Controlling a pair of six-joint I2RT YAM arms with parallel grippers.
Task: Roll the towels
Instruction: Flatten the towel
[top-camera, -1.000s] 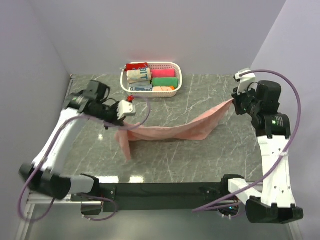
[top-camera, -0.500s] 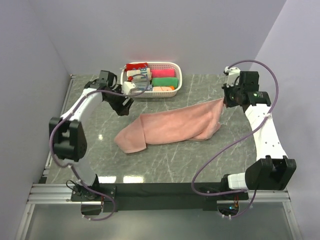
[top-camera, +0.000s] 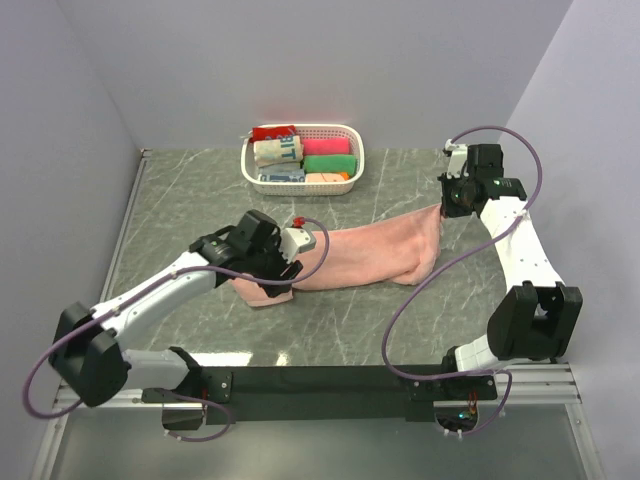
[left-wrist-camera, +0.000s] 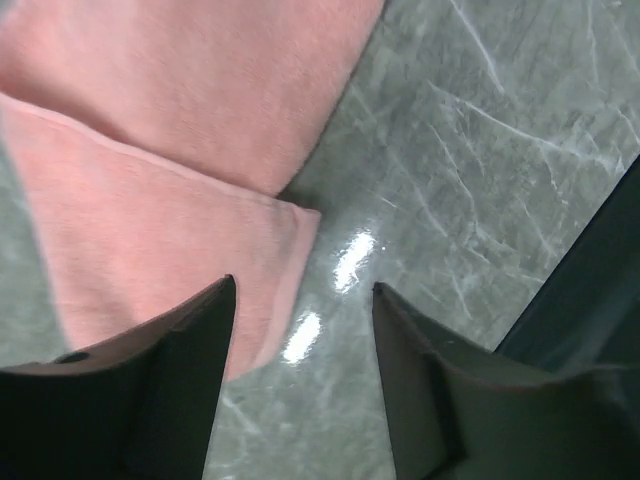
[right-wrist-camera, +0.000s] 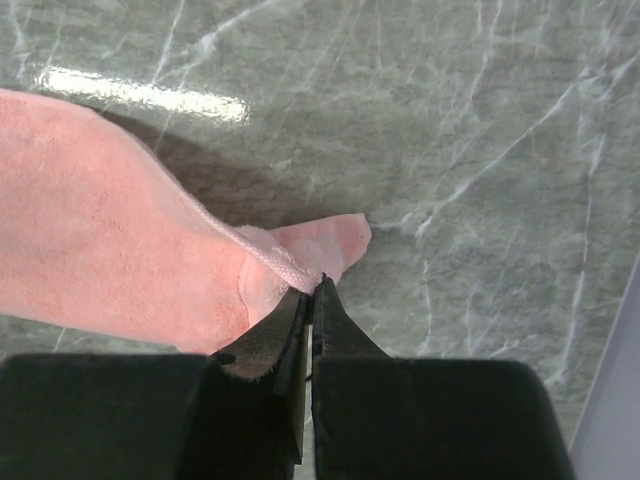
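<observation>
The salmon-pink towel (top-camera: 370, 250) lies stretched across the marble table, with its left end doubled over itself. My left gripper (top-camera: 283, 272) hovers over that left end. In the left wrist view it (left-wrist-camera: 300, 287) is open, with a folded towel corner (left-wrist-camera: 180, 250) just ahead of the left finger (left-wrist-camera: 190, 340) and bare table between the jaws. My right gripper (top-camera: 446, 205) is at the towel's far right end. The right wrist view shows it (right-wrist-camera: 318, 282) shut on the hemmed corner of the towel (right-wrist-camera: 100, 240), which is lifted slightly off the table.
A white plastic basket (top-camera: 357, 160) stands at the back centre and holds red, green and magenta cloth bundles and a cream cloth with blue letters (top-camera: 278, 152). Walls close in the left, back and right. The black base rail (top-camera: 320, 380) runs along the near edge.
My left gripper let go of the towel's left end, swung back toward the basket, then came forward over the left end. The towel dropped flat onto the table. The right gripper shifted left and slightly forward, still gripping.
</observation>
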